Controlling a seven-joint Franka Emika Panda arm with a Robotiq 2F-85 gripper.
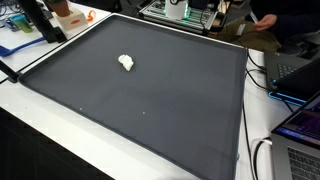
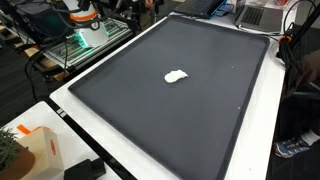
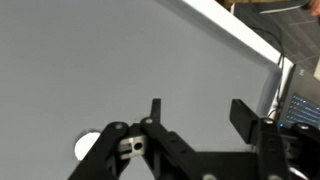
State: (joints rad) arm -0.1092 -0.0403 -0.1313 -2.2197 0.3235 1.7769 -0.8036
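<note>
The fingers (image 3: 243, 118) stand spread wide in the wrist view, with nothing but bare grey surface in the gap between them. They pinch nothing and touch nothing, and appear to hang above the dark mat (image 3: 90, 60) rather than rest on it. Neither exterior view clearly shows them.

The thing nearest to them is a small white crumpled lump (image 3: 86, 147), perhaps paper or tissue; the pictures are too coarse to tell which. In the wrist view it lies at about 8 o'clock from the fingers, half hidden by the black gripper body and outside the gap between them. In both exterior views the white crumpled lump (image 1: 126, 63) (image 2: 175, 76) sits alone on the mat, near its centre and a little toward 10 o'clock in an exterior view (image 1: 126, 63), well apart from every edge.

As a judgement of progress, the lump lies free on the mat, unheld, with the spread fingers high above the mat and off to one side of it. No grip on it exists at this moment.

Farther out, the mat covers most of the white table (image 2: 75, 110). Past its edge at about 3 o'clock stands a laptop (image 1: 300, 135), with cables beside it.
</note>
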